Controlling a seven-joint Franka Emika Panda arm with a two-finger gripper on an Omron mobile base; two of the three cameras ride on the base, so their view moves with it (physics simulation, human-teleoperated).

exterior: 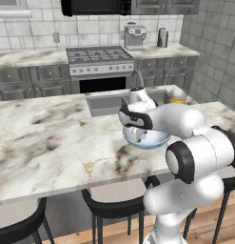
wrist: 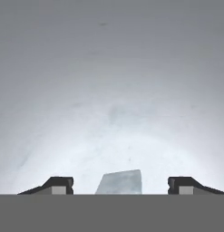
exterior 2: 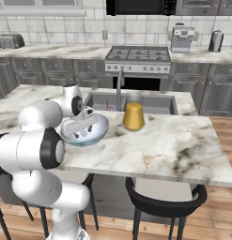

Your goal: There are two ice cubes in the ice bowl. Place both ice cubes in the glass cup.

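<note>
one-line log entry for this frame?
phase: reach | gripper: open, down in ice bowl | ice cube: between fingertips, ungrasped

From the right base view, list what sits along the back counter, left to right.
Toaster → stove → coffee machine → kettle.
</note>
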